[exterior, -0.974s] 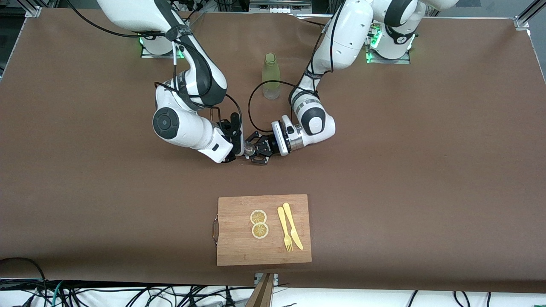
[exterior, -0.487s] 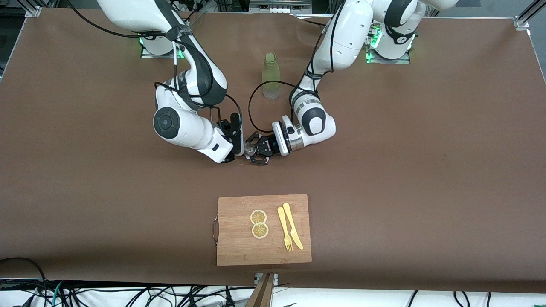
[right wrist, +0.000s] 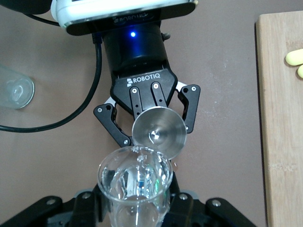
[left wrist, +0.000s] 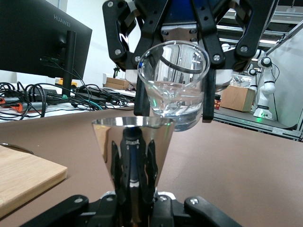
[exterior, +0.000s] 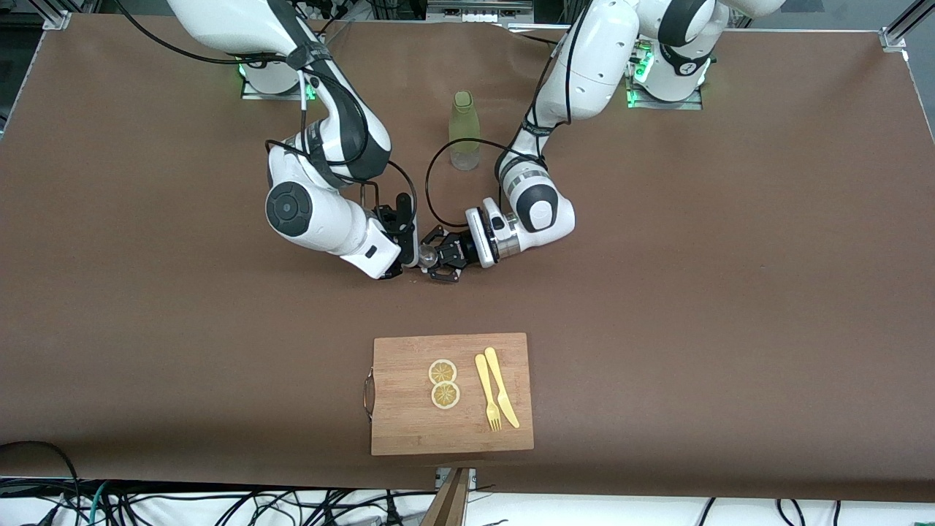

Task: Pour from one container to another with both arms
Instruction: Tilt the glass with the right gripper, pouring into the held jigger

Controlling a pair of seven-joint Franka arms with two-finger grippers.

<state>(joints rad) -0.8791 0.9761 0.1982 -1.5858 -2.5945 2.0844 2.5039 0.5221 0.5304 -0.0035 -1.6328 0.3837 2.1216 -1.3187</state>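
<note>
Over the table's middle the two grippers meet. The silvery steel jigger (exterior: 427,257) stands upright in my left gripper (left wrist: 137,208), which is shut on its narrow waist; its open cone (left wrist: 132,142) faces up. My right gripper (right wrist: 135,203) is shut on the tiny clear glass (right wrist: 135,182). The glass (left wrist: 173,90) is tilted, with its lip over the jigger's rim (right wrist: 158,132), and clear liquid lies in it.
The tall olive-green bottle (exterior: 464,131) stands farther from the front camera than the grippers, between the two arms. A wooden cutting board (exterior: 409,431) lies near the front edge and bears two lemon slices (exterior: 443,383), a yellow fork and a knife (exterior: 497,391).
The right arm's wrist has edged slightly toward the left arm. Both grippers keep their hold, with the glass and jigger in the same place.
</note>
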